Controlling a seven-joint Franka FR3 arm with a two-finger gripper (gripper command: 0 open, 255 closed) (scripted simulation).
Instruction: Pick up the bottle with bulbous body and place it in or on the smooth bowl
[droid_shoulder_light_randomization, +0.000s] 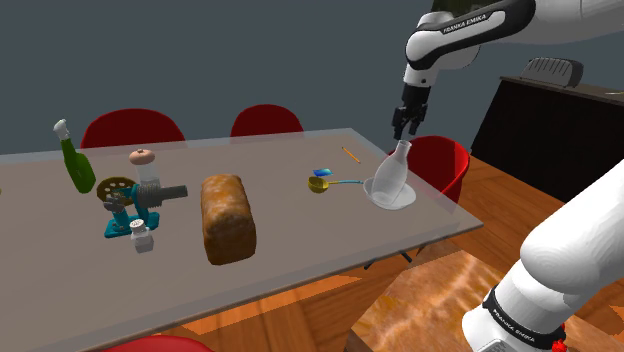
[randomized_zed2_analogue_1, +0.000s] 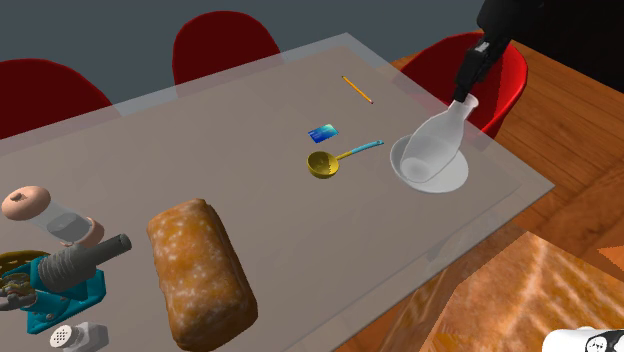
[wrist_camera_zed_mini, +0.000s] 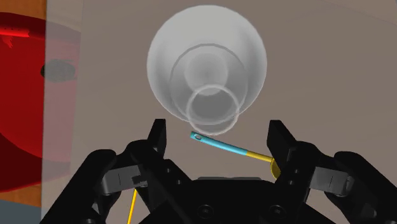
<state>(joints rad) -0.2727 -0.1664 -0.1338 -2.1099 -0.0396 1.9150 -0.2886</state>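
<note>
A translucent bottle with a bulbous body (droid_shoulder_light_randomization: 391, 179) stands tilted in a pale smooth bowl (droid_shoulder_light_randomization: 405, 201) near the table's corner at the shoulder view's right. My black gripper (droid_shoulder_light_randomization: 408, 128) hangs just above the bottle's neck. In the second exterior view the bottle (randomized_zed2_analogue_1: 438, 141) leans in the bowl (randomized_zed2_analogue_1: 452, 184), its neck pointing up at the gripper (randomized_zed2_analogue_1: 470, 78). Looking down from the wrist, the bottle (wrist_camera_zed_mini: 207, 67) shows mouth-first ahead of the gripper (wrist_camera_zed_mini: 217, 130). The fingers (wrist_camera_zed_mini: 158, 132) stand well apart and touch nothing, so the gripper is open.
A gold spoon with a blue handle (droid_shoulder_light_randomization: 326, 183), a blue card (droid_shoulder_light_randomization: 322, 172) and a pencil (droid_shoulder_light_randomization: 350, 154) lie near the bowl. Further along are a bread loaf (droid_shoulder_light_randomization: 228, 217), a teal grinder (droid_shoulder_light_randomization: 135, 205), a shaker (droid_shoulder_light_randomization: 143, 239) and a green bottle (droid_shoulder_light_randomization: 75, 163). A red chair (droid_shoulder_light_randomization: 445, 165) stands behind the corner.
</note>
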